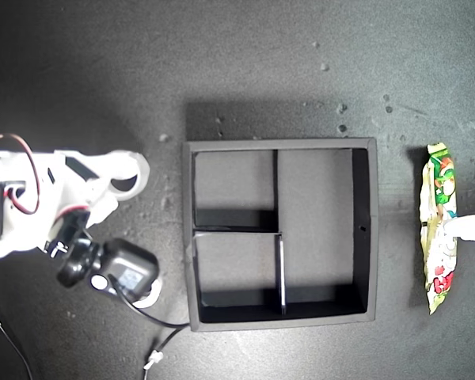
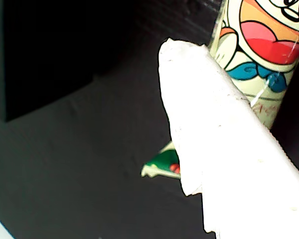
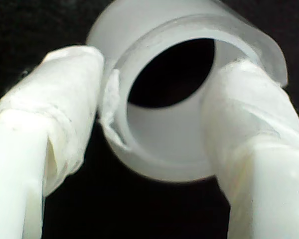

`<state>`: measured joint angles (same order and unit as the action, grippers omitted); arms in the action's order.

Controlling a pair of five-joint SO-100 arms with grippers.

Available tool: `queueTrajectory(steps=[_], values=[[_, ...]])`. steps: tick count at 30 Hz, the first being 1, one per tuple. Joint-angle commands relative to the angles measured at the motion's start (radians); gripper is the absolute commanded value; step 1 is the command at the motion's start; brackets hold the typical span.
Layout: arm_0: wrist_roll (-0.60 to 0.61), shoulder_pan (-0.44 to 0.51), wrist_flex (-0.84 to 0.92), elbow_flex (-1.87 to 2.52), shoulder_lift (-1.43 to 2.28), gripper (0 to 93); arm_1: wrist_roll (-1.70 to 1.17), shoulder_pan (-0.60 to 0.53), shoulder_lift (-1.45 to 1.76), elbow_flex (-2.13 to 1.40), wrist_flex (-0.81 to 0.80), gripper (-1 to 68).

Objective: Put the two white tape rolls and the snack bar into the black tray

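You have both pickups under way; the black tray (image 1: 363, 229) is empty. My second gripper (image 3: 159, 129) is clamped on a white tape roll (image 3: 189, 64), at the exterior view's left. My first gripper (image 1: 453, 227) touches the snack bar (image 1: 438, 226) at that view's right; I cannot tell its opening. Next, carry the roll into a small compartment.

I am working over a dark, matte surface (image 1: 285, 63) with pale specks and crumbs scattered across it, thickest toward the top of the exterior view. The black tray (image 1: 372, 229) sits flat on it near the middle, its three compartments bare. The snack bar (image 1: 438, 207) lies lengthwise on the surface at the exterior view's right, apart from the tray wall and roughly parallel to it. A thin black cable (image 1: 162, 323) trails across the surface near the tray's lower corner at the exterior view's left
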<state>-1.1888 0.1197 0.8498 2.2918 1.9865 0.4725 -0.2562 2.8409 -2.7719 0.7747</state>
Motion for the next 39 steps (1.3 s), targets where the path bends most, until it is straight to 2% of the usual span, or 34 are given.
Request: queueTrajectory(steps=[1,9,16,20,23,28,35,39], values=[[-0.032,0.017,-0.003,0.037,0.072,13.2,0.011,-0.006,-0.005,-0.002,-0.02,25.6],[-0.051,0.049,-0.005,0.129,0.232,13.1,0.021,-0.003,-0.005,-0.034,-0.046,25.2],[-0.069,0.011,-0.097,0.141,0.049,14.2,-0.009,0.006,-0.021,-0.02,-0.041,27.5],[-0.063,-0.029,-0.11,0.078,-0.072,13.9,-0.028,0.032,-0.337,0.179,0.017,28.3],[-0.048,-0.057,-0.11,0.049,-0.104,12.1,-0.044,0.044,-0.693,0.46,0.149,30.3],[-0.015,-0.094,-0.106,0.031,-0.1,6.3,-0.055,0.049,-0.891,0.658,0.304,30.3],[0.04,-0.107,0.057,-0.097,-0.005,4.2,0.031,0.011,-1.046,0.736,0.445,30.8],[0.077,-0.11,0.163,-0.23,0.048,3.9,0.071,-0.006,-1.049,0.686,0.417,30.4]])
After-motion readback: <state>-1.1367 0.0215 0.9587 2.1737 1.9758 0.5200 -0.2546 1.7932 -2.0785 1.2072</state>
